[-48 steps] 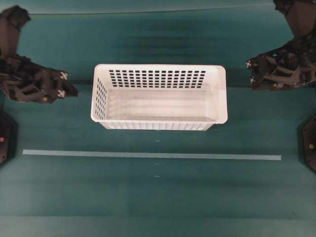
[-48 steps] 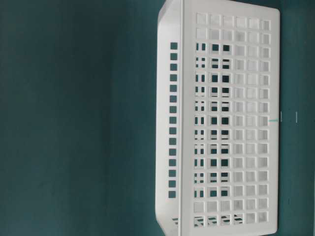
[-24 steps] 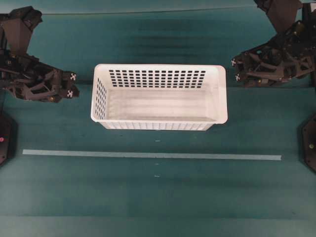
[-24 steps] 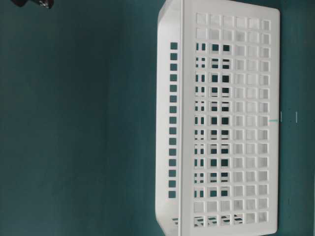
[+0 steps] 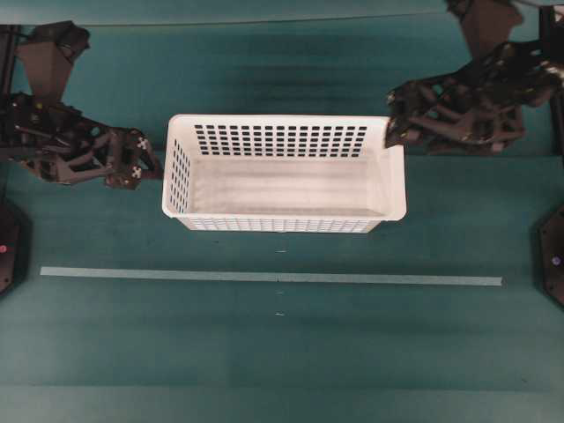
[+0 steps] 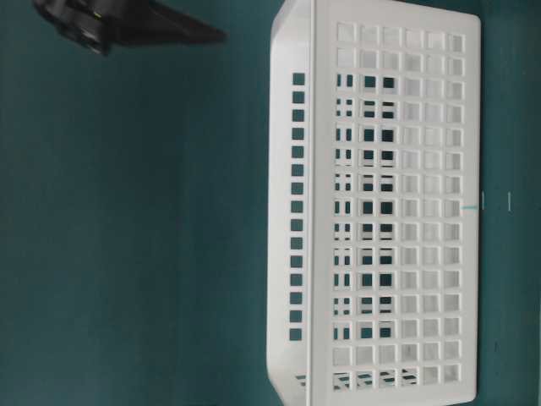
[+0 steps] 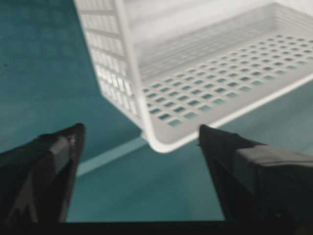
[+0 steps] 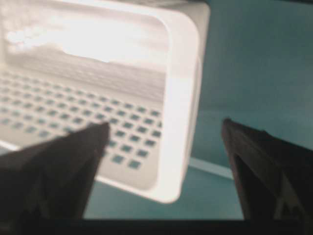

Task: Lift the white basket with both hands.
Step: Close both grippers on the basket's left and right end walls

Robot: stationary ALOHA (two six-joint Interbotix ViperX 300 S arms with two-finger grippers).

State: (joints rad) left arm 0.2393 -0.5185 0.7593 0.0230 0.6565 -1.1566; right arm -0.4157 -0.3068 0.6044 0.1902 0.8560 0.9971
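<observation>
Both arms have closed in on the basket (image 5: pixel 284 174) since the earlier pictures: we see the left gripper (image 5: pixel 141 163) now just beside the basket's left end, where it earlier hung well off toward the table's left edge, and the right gripper (image 5: pixel 394 123) now over the basket's far right corner, where it earlier sat out near the right edge. Their jaws, shut then, now stand wide apart.

We find the basket unmoved, resting upright on the green table (image 5: pixel 282 352) in the middle of its far half, its long sides parallel to the pale tape line (image 5: pixel 271 278) that crosses the surface nearer the front edge.

From the left wrist camera, the 2 dark fingers (image 7: pixel 41 171) spread wide with the basket's near corner (image 7: pixel 161 142) between and beyond them; they hold nothing, and we see no contact with the rim. From the right wrist camera, the 2 fingers (image 8: pixel 58 161) are likewise spread wide and empty, 1 lying in front of the basket's perforated wall (image 8: pixel 122 132) and the other out over the bare table, the end rim between them. We cannot tell whether either tip touches the plastic.

The table-level view shows the basket's perforated side (image 6: pixel 397 203) filling the right of the picture and 1 dark gripper (image 6: pixel 127 21) at the upper left corner, apart from the basket.
</observation>
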